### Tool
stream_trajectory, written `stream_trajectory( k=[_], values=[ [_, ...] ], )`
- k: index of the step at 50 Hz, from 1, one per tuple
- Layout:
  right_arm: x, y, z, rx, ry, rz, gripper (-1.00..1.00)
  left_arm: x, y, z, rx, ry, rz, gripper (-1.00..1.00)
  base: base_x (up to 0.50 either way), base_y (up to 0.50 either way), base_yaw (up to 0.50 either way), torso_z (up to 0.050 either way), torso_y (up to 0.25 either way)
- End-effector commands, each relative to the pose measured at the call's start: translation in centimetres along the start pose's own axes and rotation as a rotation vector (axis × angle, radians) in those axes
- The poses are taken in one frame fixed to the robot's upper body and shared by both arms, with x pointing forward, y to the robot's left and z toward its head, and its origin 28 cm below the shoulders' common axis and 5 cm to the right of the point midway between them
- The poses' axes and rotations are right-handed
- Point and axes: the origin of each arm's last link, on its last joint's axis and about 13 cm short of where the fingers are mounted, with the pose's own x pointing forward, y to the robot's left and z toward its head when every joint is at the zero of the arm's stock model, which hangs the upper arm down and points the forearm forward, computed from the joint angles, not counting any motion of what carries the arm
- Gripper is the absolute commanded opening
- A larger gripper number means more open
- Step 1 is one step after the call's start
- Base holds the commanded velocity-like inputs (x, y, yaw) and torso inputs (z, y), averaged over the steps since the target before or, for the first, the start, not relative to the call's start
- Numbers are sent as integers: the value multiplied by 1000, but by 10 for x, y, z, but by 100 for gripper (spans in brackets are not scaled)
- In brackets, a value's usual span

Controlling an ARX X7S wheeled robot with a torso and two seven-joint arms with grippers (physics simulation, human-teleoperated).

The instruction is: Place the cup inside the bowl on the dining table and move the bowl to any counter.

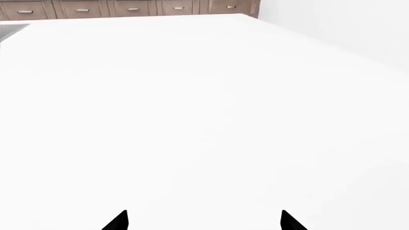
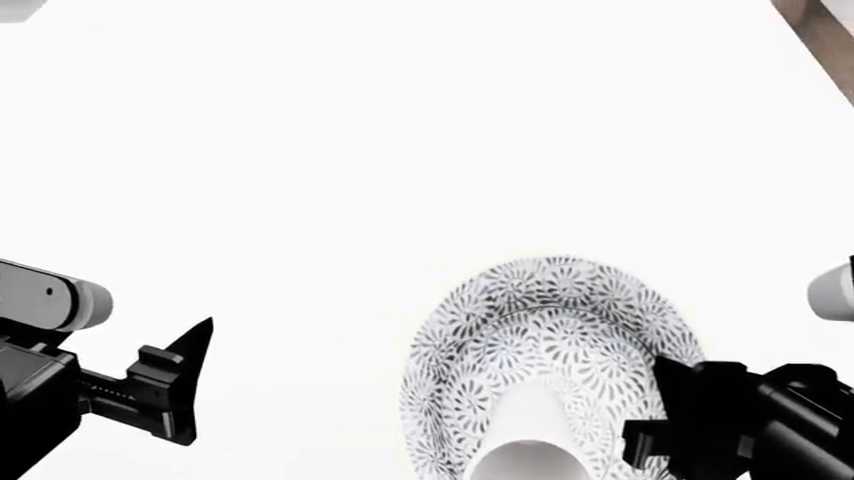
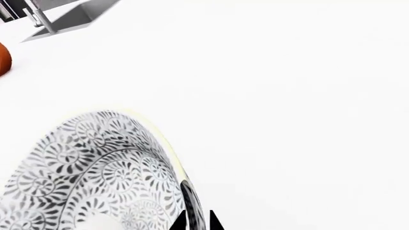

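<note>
The right tool (image 2: 667,405) is clenched on the rim of the bowl (image 2: 534,340); in the right wrist view its two black fingertips (image 3: 179,221) stand close together with the thin pale yellowish rim pinched between them. The tool is matte black and blocky, hard-edged against the soft curve of the bowl. The bowl is round and deep, its wall covered in a fine black-and-white leafy swirl pattern. The cup (image 2: 527,440), a plain smooth white tumbler, lies tilted inside the bowl with its open mouth toward the near side of the bowl. Bowl and cup are over a broad, flat, bright white counter (image 2: 400,150), featureless and without gloss; whether the bowl rests on it or is lifted clear I cannot tell.

The left tool (image 2: 180,385) is released, well apart from the bowl, its black pointed fingers spread wide with only white surface between them in the left wrist view.

The right wrist view alone shows a grey metal sink (image 3: 76,17) and a round orange object (image 3: 3,60), both far from the bowl. The left wrist view alone shows brown wooden drawer fronts (image 1: 128,8) with small metal handles beyond the white top's far edge.
</note>
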Motion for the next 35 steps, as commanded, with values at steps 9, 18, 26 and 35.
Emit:
stream_trajectory(
  k=[9, 18, 26, 35],
  values=[
    [-1, 0, 0, 5, -16, 10, -100, -3, 3, -1, 2, 3, 0, 100, 0, -500, 0, 0, 0],
    [2, 0, 2, -1, -15, 14, -100, 2, -3, -1, 5, 7, -3, 100, 0, -500, 0, 0, 0],
    [1, -1, 0, -1, -12, 17, -100, 4, -8, 2, 14, 6, -11, 100, 0, -500, 0, 0, 1],
    [2, -2, 0, -11, -7, 18, -100, 5, -5, 1, 8, 6, -7, 100, 0, -500, 0, 0, 0]
  ],
)
